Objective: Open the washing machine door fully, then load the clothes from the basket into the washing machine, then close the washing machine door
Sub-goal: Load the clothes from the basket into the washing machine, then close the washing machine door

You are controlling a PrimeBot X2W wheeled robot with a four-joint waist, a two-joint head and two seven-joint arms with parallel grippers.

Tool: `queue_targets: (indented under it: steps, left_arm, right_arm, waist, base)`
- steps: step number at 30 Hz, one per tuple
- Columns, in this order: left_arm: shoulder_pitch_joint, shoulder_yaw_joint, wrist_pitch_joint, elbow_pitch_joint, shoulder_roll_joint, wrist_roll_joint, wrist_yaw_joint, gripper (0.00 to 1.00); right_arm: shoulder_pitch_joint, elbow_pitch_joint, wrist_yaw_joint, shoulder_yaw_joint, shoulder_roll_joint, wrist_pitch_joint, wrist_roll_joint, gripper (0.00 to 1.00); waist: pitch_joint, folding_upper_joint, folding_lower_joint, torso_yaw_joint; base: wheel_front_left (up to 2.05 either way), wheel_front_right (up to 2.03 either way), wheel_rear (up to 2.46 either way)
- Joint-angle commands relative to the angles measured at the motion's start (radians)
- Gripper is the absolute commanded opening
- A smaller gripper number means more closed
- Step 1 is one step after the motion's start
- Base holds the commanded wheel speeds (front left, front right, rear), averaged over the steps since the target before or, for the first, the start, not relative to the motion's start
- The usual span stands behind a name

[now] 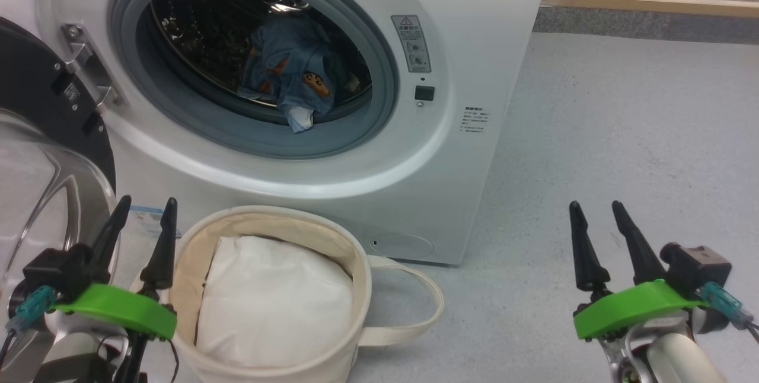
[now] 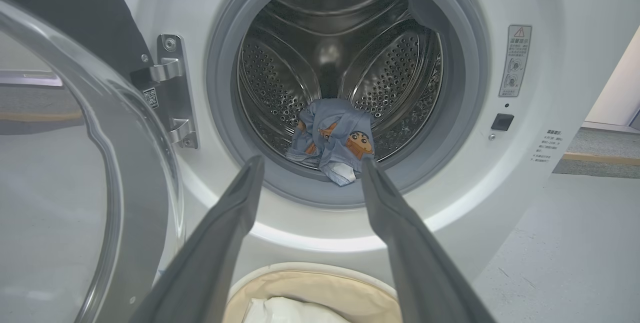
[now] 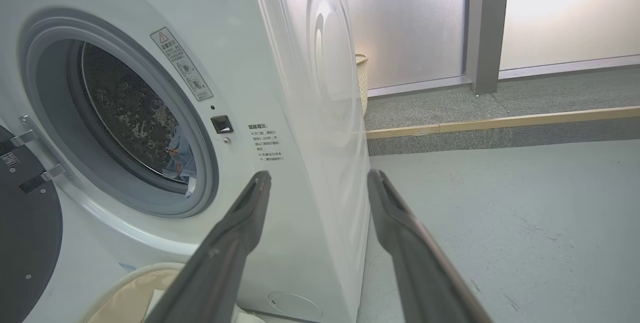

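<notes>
The white washing machine [image 1: 486, 74] stands with its door [image 1: 41, 152] swung wide to the left on a metal hinge [image 2: 172, 90]. Light blue clothes [image 1: 293, 77] with orange cartoon prints lie at the front lip of the steel drum [image 2: 340, 58]; one corner hangs over the grey gasket. The cream basket [image 1: 356, 270] sits on the floor below the opening, with plain white padding [image 1: 273, 300] inside. My left gripper [image 1: 145, 208] hovers open just left of the basket. My right gripper [image 1: 596, 210] is open over bare floor to the right, with nothing between its fingers.
A loop handle [image 1: 424, 306] of the basket lies on the grey floor to its right. A wooden strip [image 1: 646, 3] edges a raised step behind the machine. A woven bin [image 3: 361, 83] stands behind the washer by frosted glass panels. Open floor stretches to the right.
</notes>
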Motion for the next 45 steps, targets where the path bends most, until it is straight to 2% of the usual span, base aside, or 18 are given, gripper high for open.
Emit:
queue_targets:
  steps: [1, 22, 45]
  left_arm:
    - [-0.018, 0.041, -0.006, -0.036, 0.039, -0.009, -0.006, 1.00]
    - [-0.032, 0.060, -0.006, -0.032, 0.034, -0.039, -0.006, 1.00]
    - [-0.015, 0.020, -0.006, -0.054, 0.042, -0.047, -0.006, 1.00]
  right_arm:
    - [0.001, -0.040, 0.000, 0.005, -0.015, -0.012, -0.010, 1.00]
    - [0.000, -0.050, 0.000, -0.025, 0.001, -0.012, -0.027, 1.00]
    - [0.003, -0.044, 0.000, -0.027, -0.002, -0.012, -0.017, 1.00]
  waist:
    - [0.000, -0.0001, 0.0000, -0.001]
    - [0.010, -0.0001, 0.0000, -0.005]
    - [-0.006, -0.0001, 0.0000, 0.004]
  base:
    - [0.00, 0.00, 0.00]
    - [-0.21, 0.19, 0.01]
    - [-1.76, 1.74, 0.01]
